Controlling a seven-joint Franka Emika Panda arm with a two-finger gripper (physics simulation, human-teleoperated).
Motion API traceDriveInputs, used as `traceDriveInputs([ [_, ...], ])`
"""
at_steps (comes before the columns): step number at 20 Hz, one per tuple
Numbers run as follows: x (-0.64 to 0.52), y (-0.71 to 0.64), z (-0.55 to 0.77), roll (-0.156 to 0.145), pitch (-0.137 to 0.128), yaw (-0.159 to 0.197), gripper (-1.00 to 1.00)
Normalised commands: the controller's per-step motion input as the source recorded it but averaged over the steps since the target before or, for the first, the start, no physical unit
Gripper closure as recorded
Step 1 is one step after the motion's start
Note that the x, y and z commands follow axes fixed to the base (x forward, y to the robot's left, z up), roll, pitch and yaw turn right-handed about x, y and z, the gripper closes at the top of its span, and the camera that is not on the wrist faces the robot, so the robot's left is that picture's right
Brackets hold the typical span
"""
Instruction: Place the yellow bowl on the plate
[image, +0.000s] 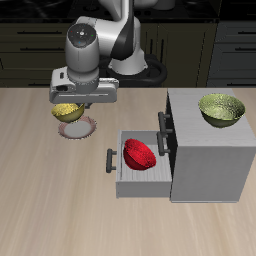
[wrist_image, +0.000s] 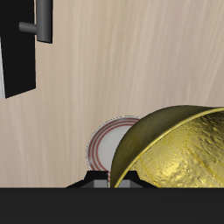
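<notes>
The yellow bowl (image: 65, 112) hangs tilted in my gripper (image: 70, 103), held by its rim just above the plate (image: 80, 129). The plate is small, with a pale centre and a pinkish-brown rim, and lies on the wooden table partly under the bowl. In the wrist view the yellow bowl (wrist_image: 179, 149) fills much of the frame and covers part of the plate (wrist_image: 107, 143). The gripper (wrist_image: 122, 181) is shut on the bowl's rim. The bowl looks slightly raised off the plate; whether they touch cannot be told.
A grey cabinet (image: 210, 150) stands beside the plate, its drawer (image: 140, 172) pulled open with a red bowl (image: 139, 153) inside. An olive-green bowl (image: 221, 109) sits on the cabinet top. The drawer handle (wrist_image: 39, 22) shows in the wrist view.
</notes>
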Motion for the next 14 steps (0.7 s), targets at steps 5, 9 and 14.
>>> traceDriveInputs([
  [5,-0.11,0.26,-0.14,0.044,0.019,-0.021,1.00],
  [9,-0.04,0.08,-0.11,-0.007,0.012,-0.019,1.00],
  [14,-0.14,-0.09,-0.14,-0.033,0.024,0.001,1.00],
])
